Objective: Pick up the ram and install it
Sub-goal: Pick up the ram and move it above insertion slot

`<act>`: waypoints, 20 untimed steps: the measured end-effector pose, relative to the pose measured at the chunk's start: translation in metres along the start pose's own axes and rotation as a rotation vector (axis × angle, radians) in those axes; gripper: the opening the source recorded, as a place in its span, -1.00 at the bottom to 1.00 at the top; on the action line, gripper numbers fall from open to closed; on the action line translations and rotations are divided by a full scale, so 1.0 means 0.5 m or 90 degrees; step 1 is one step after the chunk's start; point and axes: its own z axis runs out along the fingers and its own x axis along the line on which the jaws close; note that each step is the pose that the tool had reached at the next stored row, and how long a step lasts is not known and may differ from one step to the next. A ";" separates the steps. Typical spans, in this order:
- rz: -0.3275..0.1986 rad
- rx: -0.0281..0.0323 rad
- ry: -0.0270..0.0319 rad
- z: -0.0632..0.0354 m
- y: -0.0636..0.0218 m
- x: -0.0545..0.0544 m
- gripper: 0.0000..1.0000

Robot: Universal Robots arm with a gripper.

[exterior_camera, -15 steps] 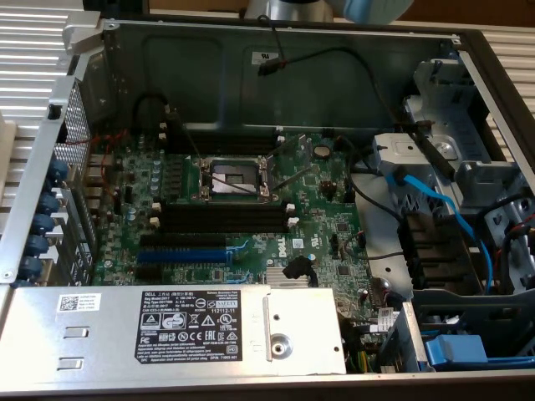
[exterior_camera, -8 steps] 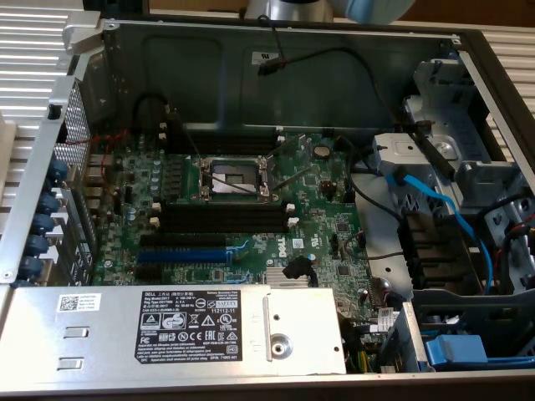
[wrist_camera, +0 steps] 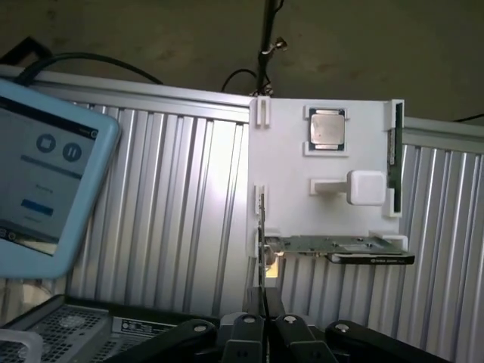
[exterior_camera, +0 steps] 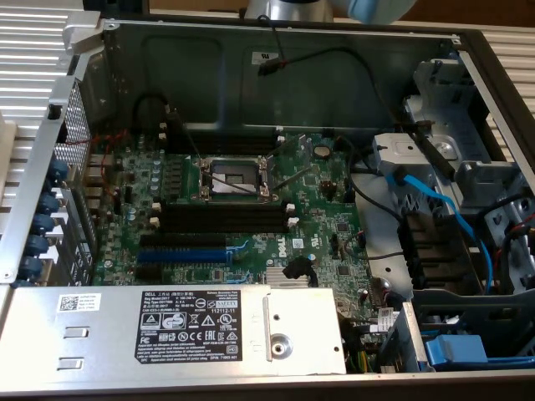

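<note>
Two jaws of the gripper [wrist_camera: 262,324] are pinching the ram [wrist_camera: 261,227] edge-on, almost closed. Black slots [exterior_camera: 221,219] are lying at the exterior view's centre.

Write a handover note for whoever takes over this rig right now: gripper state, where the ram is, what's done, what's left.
Gripper: shut on the ram, a thin dark stick seen edge-on between the fingers.
Ram: in the grip, in front of the white parts holder in the wrist view.
Slots: the long black slots with white end clips on the motherboard look empty.
Done: pickup, as far as the grip shows.
Left: seating the ram in a slot.
</note>
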 end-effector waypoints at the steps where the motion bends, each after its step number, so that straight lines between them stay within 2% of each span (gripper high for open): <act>1: 0.000 0.0000 0.0000 -0.004 -0.009 0.001 -0.76; 12: -0.001 -0.0006 -0.0001 -0.042 -0.104 0.012 -0.76; 20: -0.001 -0.0011 -0.0002 -0.055 -0.176 0.020 -0.76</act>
